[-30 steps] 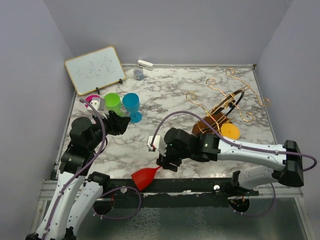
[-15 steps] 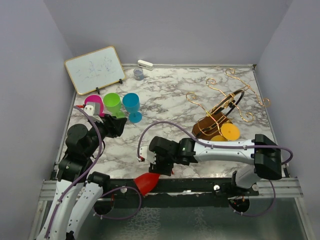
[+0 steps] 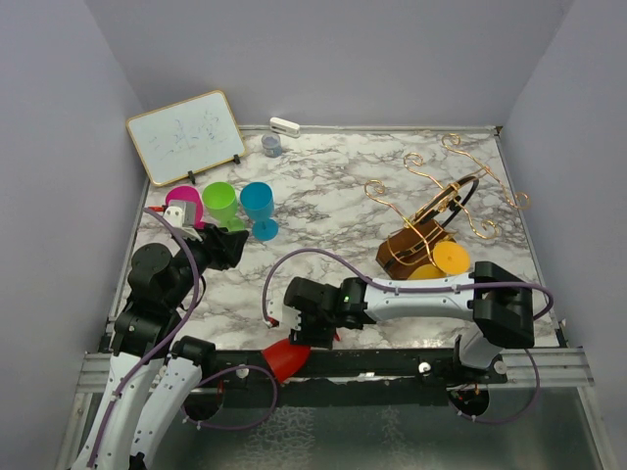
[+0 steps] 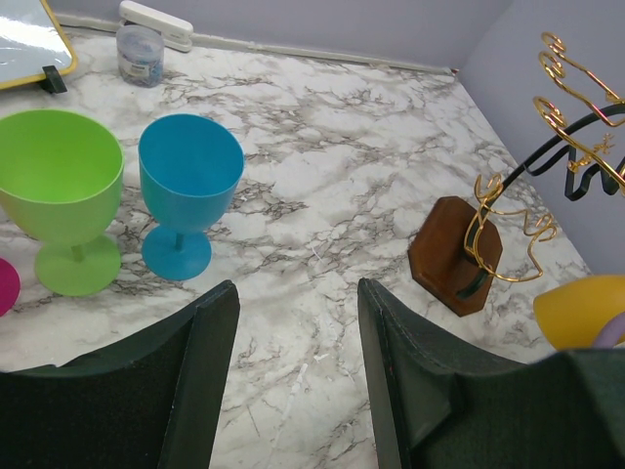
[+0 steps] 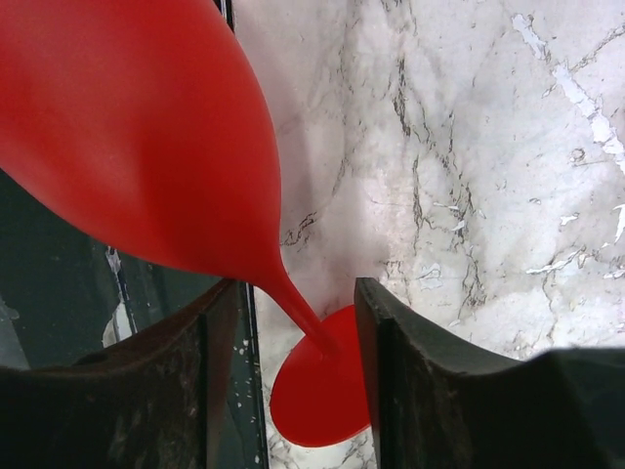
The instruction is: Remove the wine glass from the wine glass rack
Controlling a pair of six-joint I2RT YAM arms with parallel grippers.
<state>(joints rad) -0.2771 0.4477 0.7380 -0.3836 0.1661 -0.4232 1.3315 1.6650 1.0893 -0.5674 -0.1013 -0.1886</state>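
1. Top external: we see the red wine glass (image 3: 284, 357) tilted at the table's (image 3: 343, 186) near edge, well apart from the wine glass rack (image 3: 411, 245); right gripper (image 3: 312, 331) over it.
2. Left wrist: left gripper (image 4: 296, 293) spread and empty; blue glass (image 4: 188, 176) and green glass (image 4: 59, 186) stand ahead.
3. Right wrist: jaws spread either side of the stem, gaps on both sides, touching neither finger.

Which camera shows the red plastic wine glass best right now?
Right wrist: the red plastic wine glass fills it, bowl, stem and foot visible, the stem between the fingers of the right gripper. Top external shows only its bowl and a sliver of its foot, the rest under that gripper. Left wrist does not show it.
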